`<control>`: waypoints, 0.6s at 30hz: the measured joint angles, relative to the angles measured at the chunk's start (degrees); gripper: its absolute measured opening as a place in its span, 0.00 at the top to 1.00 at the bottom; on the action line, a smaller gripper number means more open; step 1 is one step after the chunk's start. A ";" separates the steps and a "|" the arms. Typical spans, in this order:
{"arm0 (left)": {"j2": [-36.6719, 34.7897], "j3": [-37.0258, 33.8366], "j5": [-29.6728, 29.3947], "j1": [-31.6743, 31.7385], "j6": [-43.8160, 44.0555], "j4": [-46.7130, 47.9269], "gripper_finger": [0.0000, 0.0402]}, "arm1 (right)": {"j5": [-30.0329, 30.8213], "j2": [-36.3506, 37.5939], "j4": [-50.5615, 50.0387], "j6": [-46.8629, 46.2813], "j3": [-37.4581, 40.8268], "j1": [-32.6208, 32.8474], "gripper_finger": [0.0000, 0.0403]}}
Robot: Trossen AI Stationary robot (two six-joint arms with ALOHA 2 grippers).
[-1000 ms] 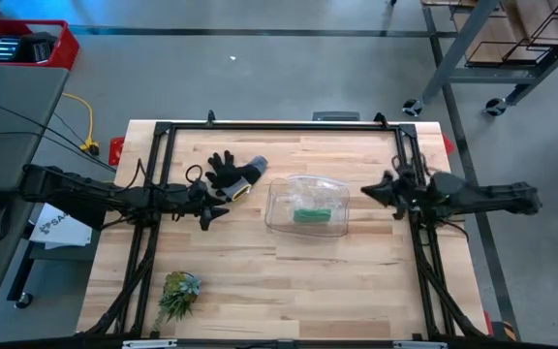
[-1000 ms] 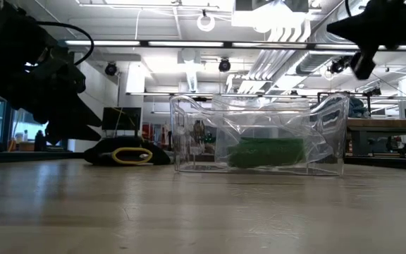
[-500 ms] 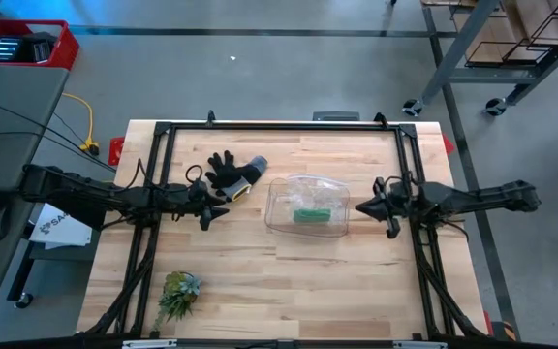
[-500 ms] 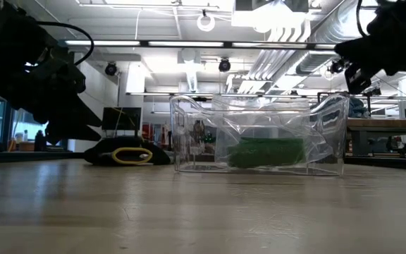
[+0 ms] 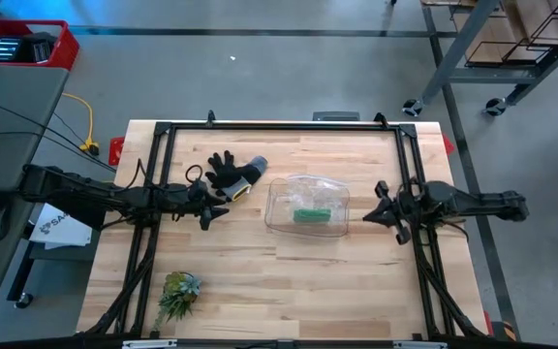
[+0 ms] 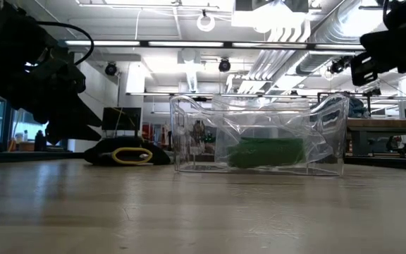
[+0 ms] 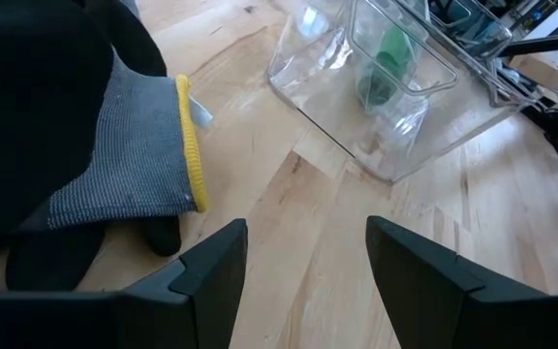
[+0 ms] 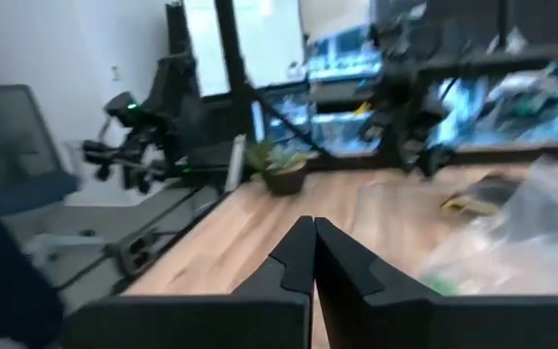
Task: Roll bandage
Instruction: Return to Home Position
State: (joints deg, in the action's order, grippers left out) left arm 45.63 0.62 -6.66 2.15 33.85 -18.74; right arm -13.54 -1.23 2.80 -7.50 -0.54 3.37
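The green bandage lies bunched on the floor of a clear plastic box at the table's middle. It shows through the box wall in the low view and in the left wrist view. My left gripper hovers open left of the box, beside the glove, with nothing between its fingers. My right gripper is shut and empty. It hangs in the air right of the box, pointing level toward it.
A black-and-grey glove with a yellow cuff lies at the far left of the box, close to my left gripper. A spiky green plant tuft sits near the front left corner. Bare wood spreads in front of the box.
My right gripper has sunk and rolled about its own axis. It has also shifted a little toward the table's near edge, staying shut. The left arm, the box and the bandage have kept still.
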 joint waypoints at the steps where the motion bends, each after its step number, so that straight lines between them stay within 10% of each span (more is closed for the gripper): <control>1: 0.00 0.00 0.02 0.00 0.00 0.02 0.49 | 0.23 0.58 -0.01 1.27 0.00 -0.59 1.00; 18: 0.00 0.00 0.09 0.00 0.00 -0.42 0.49 | 0.33 0.87 -0.01 -5.98 0.00 -3.12 1.00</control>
State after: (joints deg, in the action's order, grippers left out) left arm 45.63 0.62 -6.57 2.15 33.85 -19.16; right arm -13.21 -0.36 2.79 -13.47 -0.54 0.25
